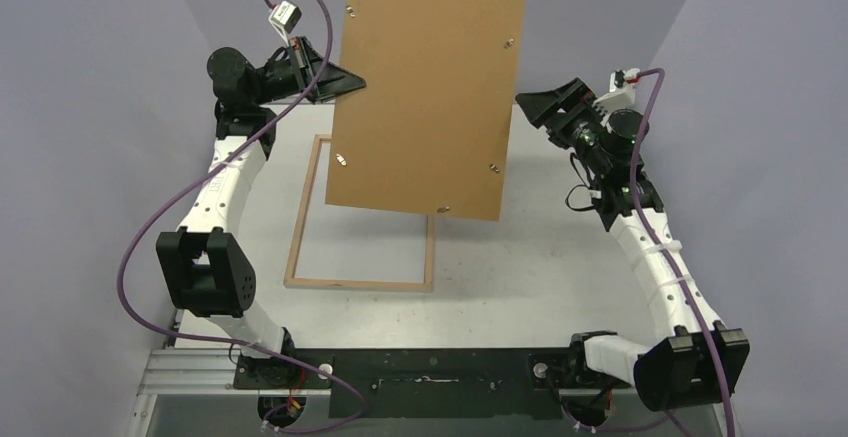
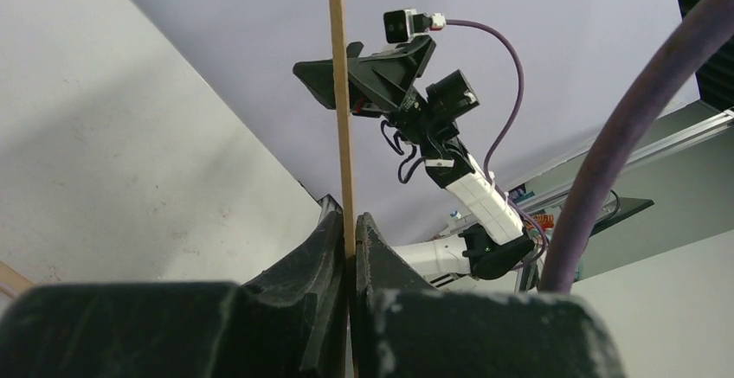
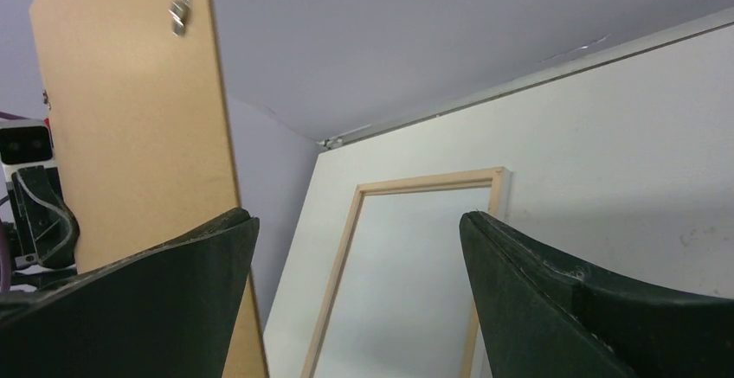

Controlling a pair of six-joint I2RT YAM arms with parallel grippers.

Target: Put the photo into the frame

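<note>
My left gripper (image 1: 350,82) is shut on the left edge of a brown backing board (image 1: 425,87), holding it up in the air, tilted, above the table. In the left wrist view the board's thin edge (image 2: 339,67) runs straight up from between the closed left gripper (image 2: 350,222). The frame (image 1: 360,283) lies flat on the table below, light wood side up, partly covered by the board. My right gripper (image 1: 525,107) hangs open close to the board's right edge with nothing between its fingers. The right wrist view shows the right gripper (image 3: 359,222), board (image 3: 130,118) and frame (image 3: 424,183). The photo is out of view.
Grey walls close in the white table (image 1: 560,247) on the left, back and right. A purple cable (image 1: 150,227) loops beside the left arm. Small metal clips (image 1: 343,158) dot the board's back. The arm bases sit on a black bar (image 1: 430,377).
</note>
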